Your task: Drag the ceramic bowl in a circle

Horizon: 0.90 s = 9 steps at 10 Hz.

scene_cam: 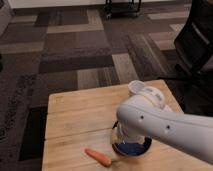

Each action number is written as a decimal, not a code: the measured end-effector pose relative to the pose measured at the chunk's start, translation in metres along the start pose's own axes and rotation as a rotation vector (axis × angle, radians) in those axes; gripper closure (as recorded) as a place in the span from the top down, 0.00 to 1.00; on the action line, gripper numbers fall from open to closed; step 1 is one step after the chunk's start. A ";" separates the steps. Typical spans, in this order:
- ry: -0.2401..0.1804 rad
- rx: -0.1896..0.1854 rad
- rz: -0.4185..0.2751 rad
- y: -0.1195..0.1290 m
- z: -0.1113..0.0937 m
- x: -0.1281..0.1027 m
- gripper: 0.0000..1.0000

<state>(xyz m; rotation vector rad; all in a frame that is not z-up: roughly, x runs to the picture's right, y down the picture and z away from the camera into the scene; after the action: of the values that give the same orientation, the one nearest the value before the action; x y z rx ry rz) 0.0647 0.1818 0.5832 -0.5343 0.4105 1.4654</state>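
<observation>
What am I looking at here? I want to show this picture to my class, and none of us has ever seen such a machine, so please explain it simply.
The big white shape is a robot's arm, reaching in from the right across a wooden table. There is one camera, looking down at the table from above and in front; where it is mounted is not known. The arm ends in a pincer, a two-fingered part for grasping. It is well above the dark blue ceramic bowl, partly hidden by the arm, and it is not holding the bowl. Only the bowl's lower edge shows. An orange carrot lies just left of the bowl, near the front edge. A small white cup stands behind the arm, at the far edge. Around the table is patterned carpet.
</observation>
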 end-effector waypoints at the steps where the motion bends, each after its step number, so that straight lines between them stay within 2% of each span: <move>1: -0.001 -0.014 -0.034 0.011 0.004 -0.025 0.65; 3: 0.003 -0.028 -0.069 0.024 0.014 -0.072 0.65; 5: 0.005 -0.026 -0.082 0.030 0.022 -0.101 0.65; 6: 0.008 -0.022 -0.079 0.029 0.032 -0.129 0.65; 7: 0.012 -0.022 -0.071 0.027 0.035 -0.136 0.65; 8: 0.023 -0.005 -0.044 0.013 0.045 -0.151 0.65; 9: 0.054 0.023 -0.002 -0.012 0.060 -0.158 0.65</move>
<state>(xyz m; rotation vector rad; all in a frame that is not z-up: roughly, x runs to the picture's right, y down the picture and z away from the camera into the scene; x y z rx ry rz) 0.0620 0.0857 0.7230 -0.5564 0.4690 1.4452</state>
